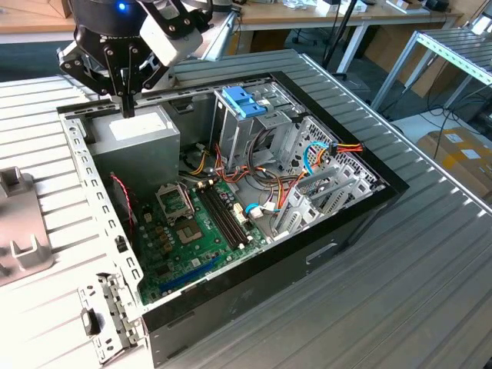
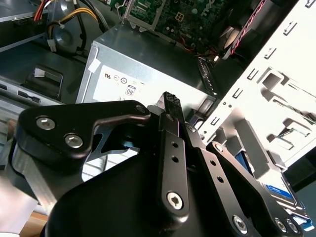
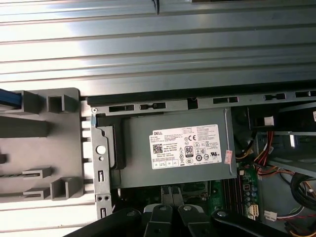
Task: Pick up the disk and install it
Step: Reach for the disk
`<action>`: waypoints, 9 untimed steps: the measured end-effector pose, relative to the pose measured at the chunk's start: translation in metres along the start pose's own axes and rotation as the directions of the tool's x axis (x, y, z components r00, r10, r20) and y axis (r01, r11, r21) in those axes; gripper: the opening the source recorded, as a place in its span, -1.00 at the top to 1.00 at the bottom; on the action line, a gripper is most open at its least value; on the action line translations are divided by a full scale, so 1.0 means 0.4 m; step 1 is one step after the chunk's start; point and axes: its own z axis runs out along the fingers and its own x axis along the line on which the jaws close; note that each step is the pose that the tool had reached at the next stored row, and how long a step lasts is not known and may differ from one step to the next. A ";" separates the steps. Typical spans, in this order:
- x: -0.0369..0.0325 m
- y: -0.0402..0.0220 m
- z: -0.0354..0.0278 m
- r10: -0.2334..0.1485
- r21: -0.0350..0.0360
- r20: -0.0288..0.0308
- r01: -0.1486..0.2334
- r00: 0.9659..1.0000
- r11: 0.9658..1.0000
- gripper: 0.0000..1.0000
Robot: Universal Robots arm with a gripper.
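My gripper [image 1: 127, 108] hangs over the back corner of the open computer case [image 1: 346, 223], just above the grey power-supply box [image 1: 142, 132]. Its fingers are pressed together with nothing between them, as both wrist views show [image 2: 170, 102] [image 3: 172, 193]. A dark flat piece with a blue edge, apparently the disk [image 2: 279, 190], peeks out past the gripper's linkage in the second wrist view. In the first wrist view a blue strip [image 3: 9, 98], likely the same disk, lies at the edge of the grey fixture [image 3: 44, 128] outside the case. The gripper touches neither.
Inside the case are a green motherboard [image 1: 192, 231], bundled cables [image 1: 323, 154] and a drive cage topped by a pale blue bracket [image 1: 242, 100]. The case's perforated rear wall [image 1: 84, 177] stands beside the gripper. A grey fixture [image 1: 19, 231] sits at the exterior view's left.
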 end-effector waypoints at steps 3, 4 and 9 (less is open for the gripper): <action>0.004 0.000 0.000 0.000 0.000 0.000 0.000 1.000 1.000 0.79; 0.005 0.000 0.000 0.000 0.000 0.000 0.000 1.000 1.000 0.79; 0.012 -0.001 0.000 0.000 0.000 0.000 0.000 1.000 1.000 0.79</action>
